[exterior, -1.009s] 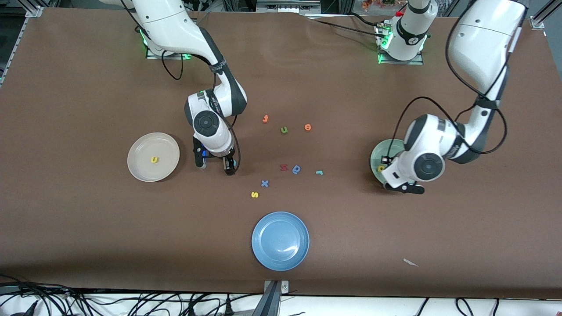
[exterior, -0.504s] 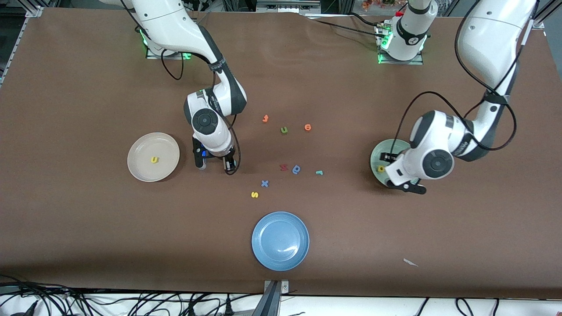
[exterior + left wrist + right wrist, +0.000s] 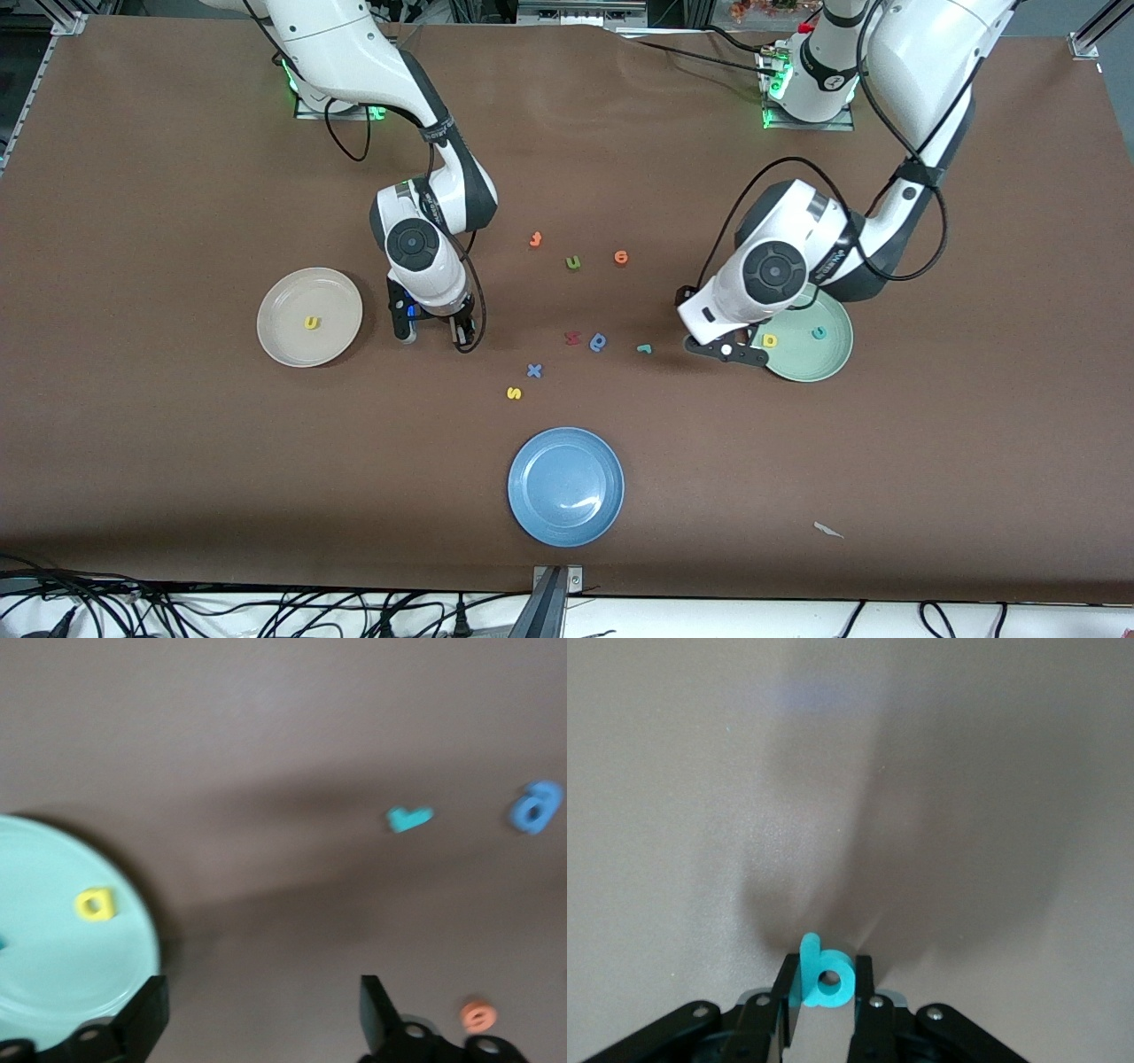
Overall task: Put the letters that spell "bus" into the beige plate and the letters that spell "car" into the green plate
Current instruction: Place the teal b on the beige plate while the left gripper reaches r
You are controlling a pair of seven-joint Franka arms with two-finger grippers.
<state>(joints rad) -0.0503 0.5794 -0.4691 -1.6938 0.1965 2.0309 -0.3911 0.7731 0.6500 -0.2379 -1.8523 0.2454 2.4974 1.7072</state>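
My right gripper (image 3: 459,338) is down at the table between the beige plate (image 3: 283,301) and the loose letters, shut on the teal "b" (image 3: 824,974), which stands upright between its fingers. A yellow "u" (image 3: 311,322) lies in the beige plate. The green plate (image 3: 819,363) holds a yellow "a" (image 3: 769,340) and a teal "c" (image 3: 819,332). My left gripper (image 3: 726,351) hangs open and empty over the table beside the green plate's rim (image 3: 53,992), with the teal "r" (image 3: 644,348) close by. The yellow "s" (image 3: 514,392) lies nearer the front camera.
A blue plate (image 3: 532,461) sits near the front edge. Loose in the middle lie a blue "x" (image 3: 534,370), a red letter (image 3: 572,338), a blue round letter (image 3: 599,341), an olive "u" (image 3: 573,262), an orange "e" (image 3: 621,257) and an orange "t" (image 3: 535,238).
The left gripper opened, left the teal "c" in the green plate and swung off it toward the teal "r". The right gripper closed on the "b".
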